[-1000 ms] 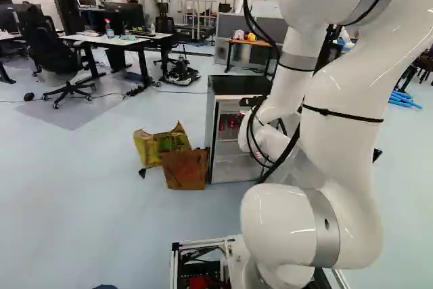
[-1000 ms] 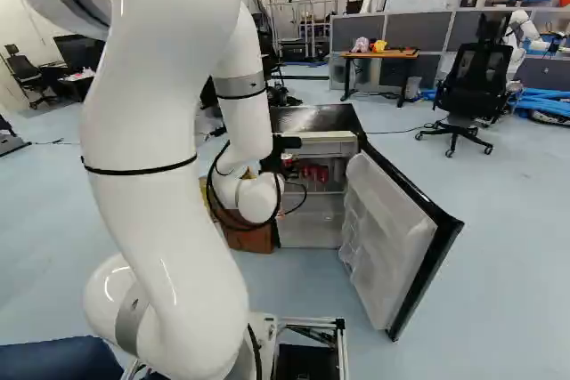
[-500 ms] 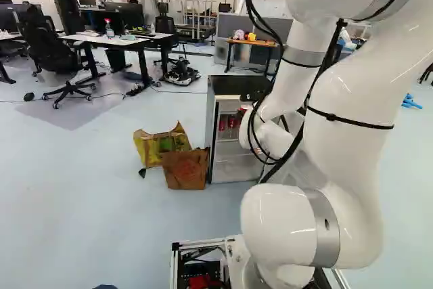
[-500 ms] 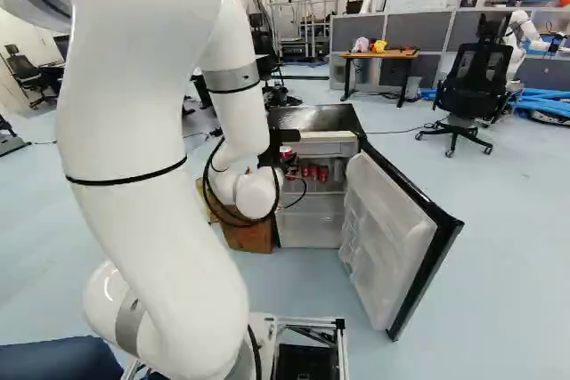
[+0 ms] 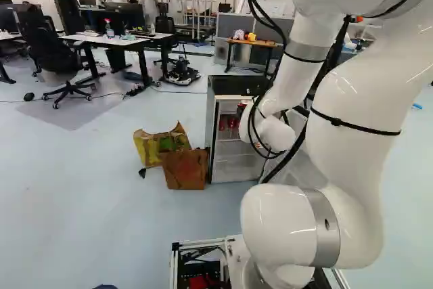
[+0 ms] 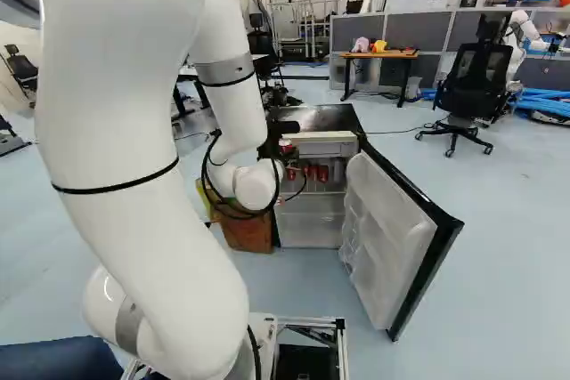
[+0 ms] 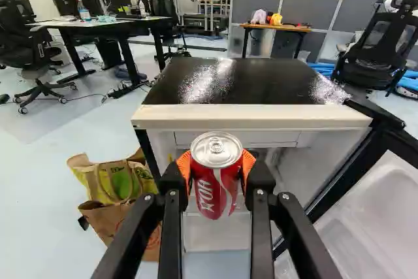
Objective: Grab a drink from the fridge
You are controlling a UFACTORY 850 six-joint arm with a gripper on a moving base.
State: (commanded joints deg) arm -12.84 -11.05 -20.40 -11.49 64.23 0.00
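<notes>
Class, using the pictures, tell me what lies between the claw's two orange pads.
A red drink can, gripped from two sides by the pads, as the wrist view shows.

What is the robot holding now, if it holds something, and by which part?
The black two-finger hand holds a red metal drink can, gripped from two opposite sides on its upper body, just below the silver top.

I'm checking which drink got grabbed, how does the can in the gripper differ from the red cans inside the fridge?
The held can is clamped between the gripper's orange pads; the fridge cans are ungripped. The held can is higher; the fridge cans sit lower, inside the fridge. All are red.
</notes>
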